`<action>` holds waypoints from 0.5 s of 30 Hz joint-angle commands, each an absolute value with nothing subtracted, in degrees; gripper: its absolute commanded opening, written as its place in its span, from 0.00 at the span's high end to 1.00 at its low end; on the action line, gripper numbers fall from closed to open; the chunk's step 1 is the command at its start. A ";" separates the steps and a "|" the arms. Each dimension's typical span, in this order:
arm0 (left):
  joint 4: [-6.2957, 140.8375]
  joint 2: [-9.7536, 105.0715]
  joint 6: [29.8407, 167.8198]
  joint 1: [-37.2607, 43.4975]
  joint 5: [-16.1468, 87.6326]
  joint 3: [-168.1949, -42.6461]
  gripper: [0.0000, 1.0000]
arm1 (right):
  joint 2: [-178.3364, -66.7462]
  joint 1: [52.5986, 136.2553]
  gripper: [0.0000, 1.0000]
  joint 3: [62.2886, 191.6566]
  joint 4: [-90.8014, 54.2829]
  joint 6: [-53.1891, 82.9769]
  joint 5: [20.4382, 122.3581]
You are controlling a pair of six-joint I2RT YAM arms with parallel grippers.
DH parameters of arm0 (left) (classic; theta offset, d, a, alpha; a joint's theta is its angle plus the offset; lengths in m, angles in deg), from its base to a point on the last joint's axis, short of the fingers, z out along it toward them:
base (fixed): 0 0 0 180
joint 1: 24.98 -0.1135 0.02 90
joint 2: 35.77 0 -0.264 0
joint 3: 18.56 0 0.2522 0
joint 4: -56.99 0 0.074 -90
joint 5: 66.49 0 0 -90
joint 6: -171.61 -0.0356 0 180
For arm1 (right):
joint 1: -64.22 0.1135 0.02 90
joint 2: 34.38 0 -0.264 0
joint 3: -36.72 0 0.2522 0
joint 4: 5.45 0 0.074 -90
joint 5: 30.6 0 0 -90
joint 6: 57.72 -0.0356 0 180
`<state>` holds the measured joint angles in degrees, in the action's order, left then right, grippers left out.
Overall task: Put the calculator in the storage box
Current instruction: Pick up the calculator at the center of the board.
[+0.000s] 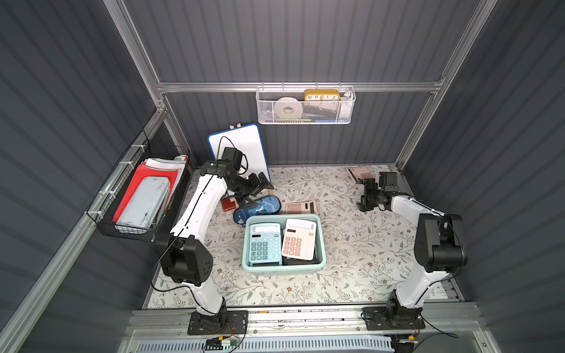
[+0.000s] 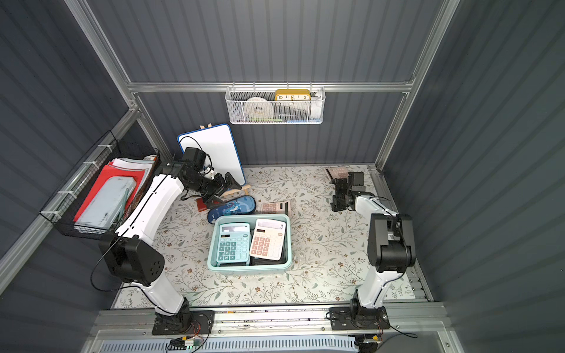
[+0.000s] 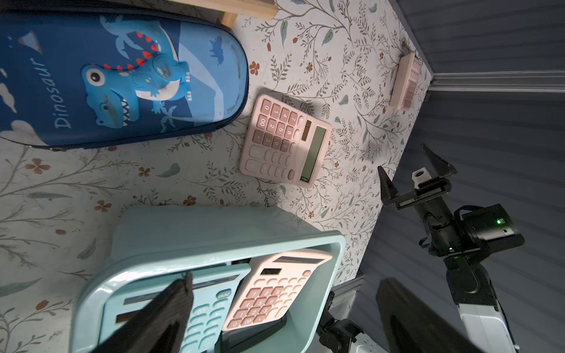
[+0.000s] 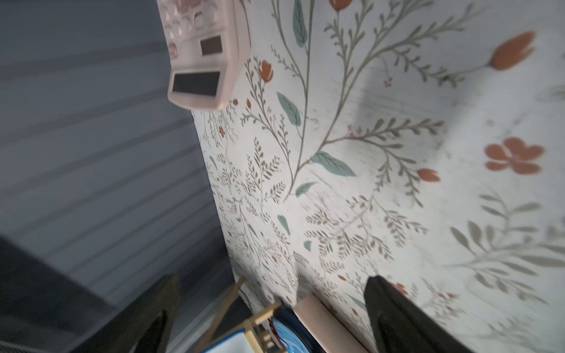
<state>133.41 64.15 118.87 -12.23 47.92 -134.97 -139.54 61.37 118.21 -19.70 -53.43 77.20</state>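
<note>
Top view, mint round-cornered storage box [image 1: 284, 269], flat pink calculator [image 1: 298, 207] behind, left hand [image 1: 258, 191], right hand [image 1: 363, 197] both spread

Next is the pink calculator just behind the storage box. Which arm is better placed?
Left, likely. The left gripper, jaws open, hangs by the dinosaur pencil case beside that pink calculator; the right gripper sits off near the far-corner calculator.

Both arms — left arm [image 1: 198, 211] and right arm [image 1: 411, 282] — pair glossy white link shells with matte black joint housings. A thin black cable [image 1: 200, 195] runs along the left shell. The left gripper [image 3: 284, 279] and right gripper [image 3: 402, 157] are black, with tapered fingers [image 3: 387, 186].
</note>
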 commanded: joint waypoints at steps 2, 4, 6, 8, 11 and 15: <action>134.12 65.69 118.00 -12.54 47.33 -137.43 0.01 | -144.54 61.15 0.04 121.26 -9.34 -67.01 69.85; 133.95 66.08 118.00 -12.67 47.33 -137.70 0.01 | -147.26 61.15 0.05 122.45 -7.37 -69.98 68.43; 133.86 66.54 118.00 -12.85 46.45 -138.11 0.01 | -150.60 61.15 0.07 123.99 -5.32 -72.14 67.34; 133.81 66.96 118.07 -12.94 45.55 -138.70 0.01 | -153.29 61.16 0.08 125.09 -3.50 -74.35 67.13; 133.85 67.63 118.09 -13.13 45.32 -139.75 0.01 | -156.58 61.15 0.09 126.43 -1.07 -76.99 67.23; 133.73 68.79 118.44 -13.38 45.05 -140.83 0.01 | -159.49 61.30 0.10 128.73 -0.58 -77.80 67.45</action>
